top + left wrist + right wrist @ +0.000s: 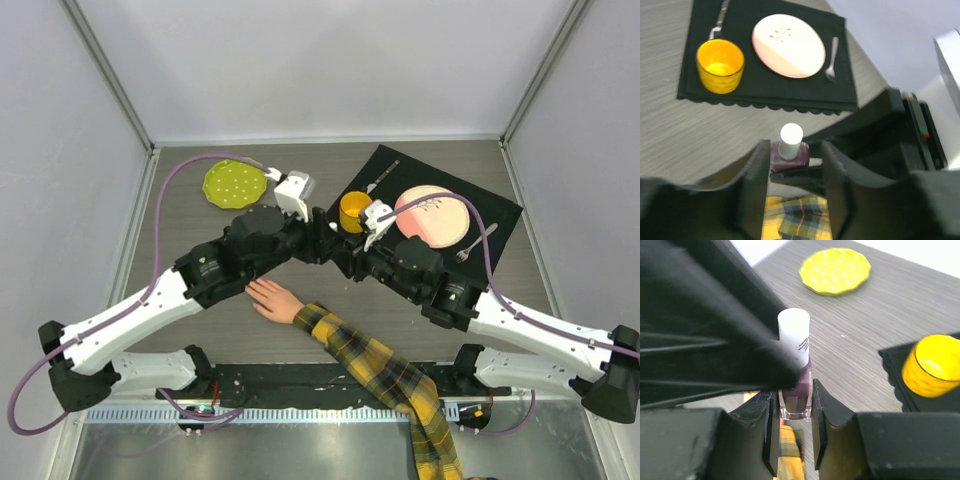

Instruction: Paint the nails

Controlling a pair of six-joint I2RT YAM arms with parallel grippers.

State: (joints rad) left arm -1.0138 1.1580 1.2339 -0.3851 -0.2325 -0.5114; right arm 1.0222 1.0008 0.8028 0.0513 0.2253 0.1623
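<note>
Both arms fold inward, wrists meeting above the counter [320, 160]. Right fingers [771, 430] clamped on the purple polish bottle [796, 395], which stands upright. Left fingers [757, 175] apart, flanking its white cap [791, 139]. Mannequin hand [272, 298] lies flat just below the left arm. Nails [251, 289] at its left-pointing fingertips, too small to resolve. Plaid sleeve [390, 375] cut off at the bottom edge.
</note>
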